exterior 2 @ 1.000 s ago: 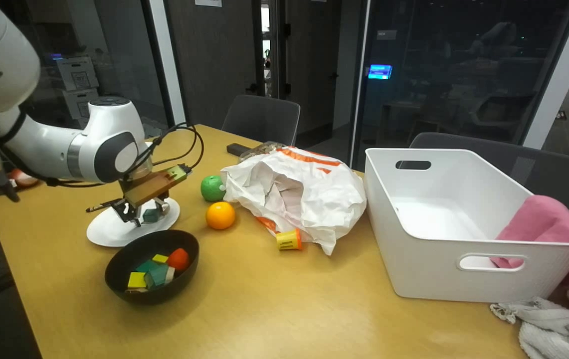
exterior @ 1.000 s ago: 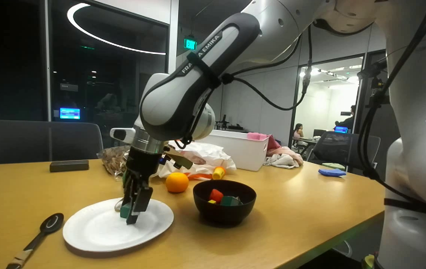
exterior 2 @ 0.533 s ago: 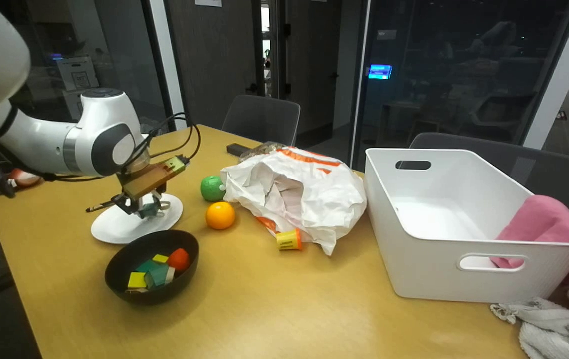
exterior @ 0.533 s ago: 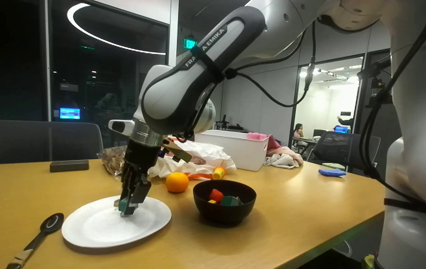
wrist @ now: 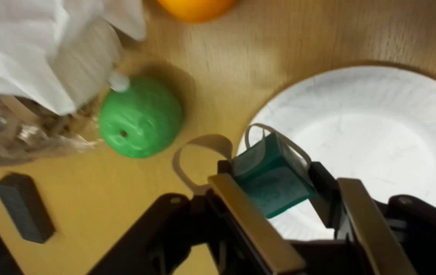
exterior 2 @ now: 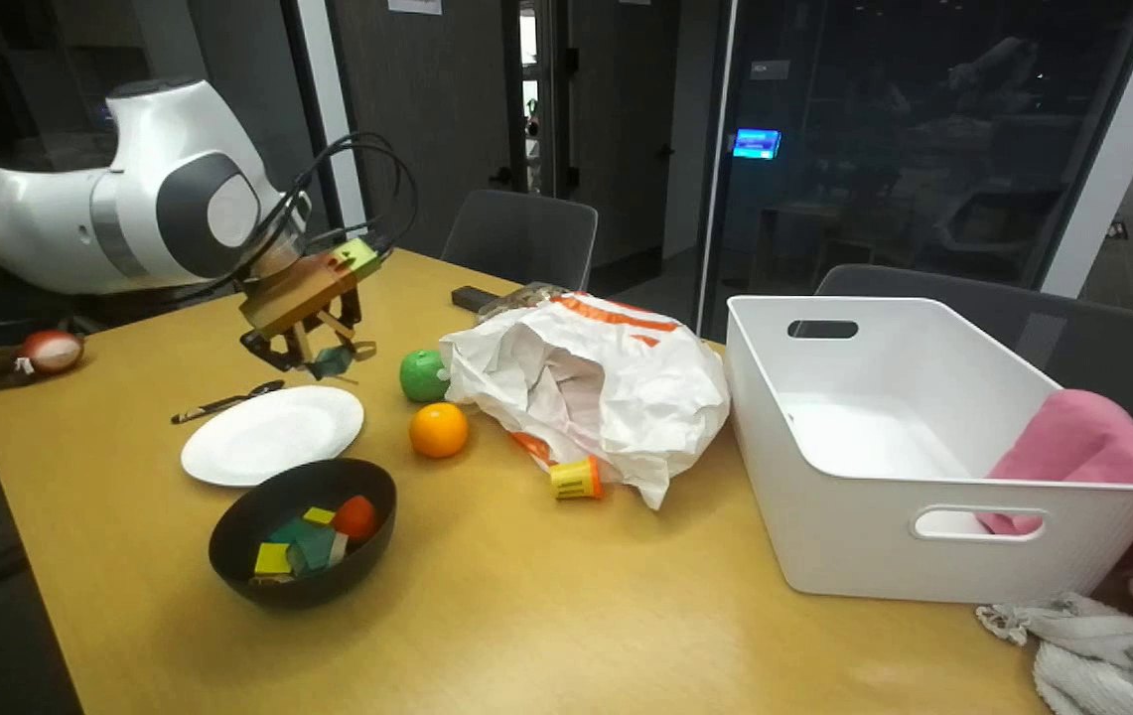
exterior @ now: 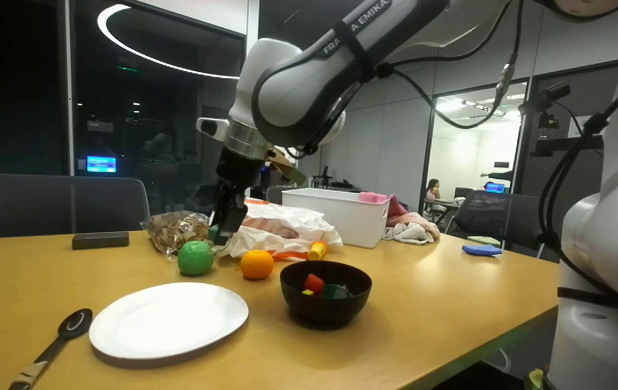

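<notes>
My gripper (wrist: 271,179) is shut on a teal green block (wrist: 273,183) and holds it in the air. In the wrist view the block sits tilted between the fingertips, with thin tan loops beside them. In both exterior views the gripper (exterior: 221,230) (exterior 2: 313,357) is raised above the table, and the block (exterior 2: 331,362) hangs at its tips. The white plate (exterior: 168,319) (exterior 2: 273,437) (wrist: 370,152) lies below and bears nothing. A green fruit (exterior: 195,258) (exterior 2: 423,375) (wrist: 141,116) and an orange (exterior: 257,264) (exterior 2: 438,430) are close to the gripper.
A black bowl (exterior: 325,314) (exterior 2: 353,566) holds several coloured blocks and a red piece. A black spoon (exterior: 51,346) lies beside the plate. A white bag (exterior 2: 626,377), a yellow tub (exterior 2: 576,478), a white bin (exterior 2: 844,536) and a dark bar (exterior: 100,240) are also on the table.
The gripper has taken hold of the teal block on the plate and lifted it up and away, toward the green fruit. The plate slid slightly, then stayed put.
</notes>
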Motion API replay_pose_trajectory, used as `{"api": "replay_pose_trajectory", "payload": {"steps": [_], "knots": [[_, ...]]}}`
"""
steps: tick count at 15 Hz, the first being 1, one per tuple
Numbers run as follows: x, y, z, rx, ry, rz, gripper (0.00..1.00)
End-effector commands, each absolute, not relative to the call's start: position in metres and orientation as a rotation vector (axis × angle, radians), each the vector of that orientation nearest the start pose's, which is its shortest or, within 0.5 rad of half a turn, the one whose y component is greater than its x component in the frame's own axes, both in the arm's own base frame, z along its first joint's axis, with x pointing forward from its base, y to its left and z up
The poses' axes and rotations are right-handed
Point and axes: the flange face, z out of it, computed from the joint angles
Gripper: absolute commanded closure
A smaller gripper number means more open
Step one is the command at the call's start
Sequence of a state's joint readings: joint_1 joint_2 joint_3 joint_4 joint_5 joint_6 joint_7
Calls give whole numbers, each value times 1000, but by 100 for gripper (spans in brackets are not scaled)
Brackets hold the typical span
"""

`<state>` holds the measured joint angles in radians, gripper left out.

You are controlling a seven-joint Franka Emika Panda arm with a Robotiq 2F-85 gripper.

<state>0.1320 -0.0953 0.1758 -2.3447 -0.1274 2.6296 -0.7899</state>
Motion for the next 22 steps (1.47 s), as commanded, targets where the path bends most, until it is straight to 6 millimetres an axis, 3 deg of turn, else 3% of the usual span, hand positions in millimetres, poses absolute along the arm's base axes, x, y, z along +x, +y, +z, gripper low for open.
{"api": "replay_pose_trajectory", "payload": {"steps": [1, 5, 10, 15, 19, 22], "knots": [[473, 105, 451, -2947, -1640, -588, 73], [446, 51, 475, -3178, -1329, -465, 73], [400, 26, 482, -3257, -986, -113, 73], [388, 28, 443, -3121, -909, 148, 73], [396, 40, 402, -2999, -938, 206, 73], [404, 46, 384, -2945, -951, 226, 73]]}}
